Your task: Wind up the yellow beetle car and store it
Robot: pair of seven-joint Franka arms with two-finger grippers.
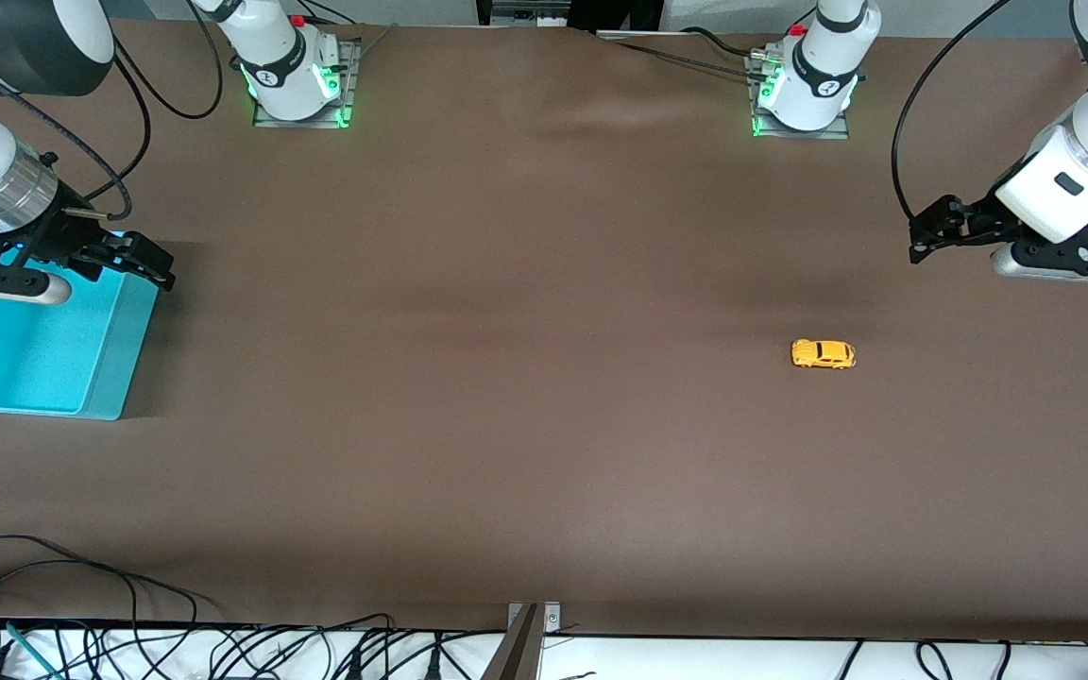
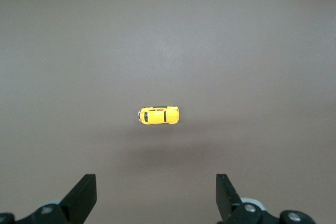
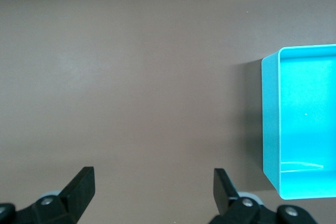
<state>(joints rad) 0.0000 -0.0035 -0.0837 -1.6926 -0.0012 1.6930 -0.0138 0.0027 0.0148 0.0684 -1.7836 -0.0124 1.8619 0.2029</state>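
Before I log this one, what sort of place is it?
Most likely a robotics lab bench: two arm bases bolted along a brown table, loose cables along its edge, and only a yellow beetle car and a teal bin set out.

No text, brand name or number can be read anywhere in these views. One arm carries a small dark rounded-rectangular patch on its white shell by the gripper, possibly a maker's mark, but its contents cannot be made out. The yellow beetle car (image 1: 824, 354), the blue bin (image 1: 119, 378) and the bench (image 1: 506, 425) bear no legible lettering.
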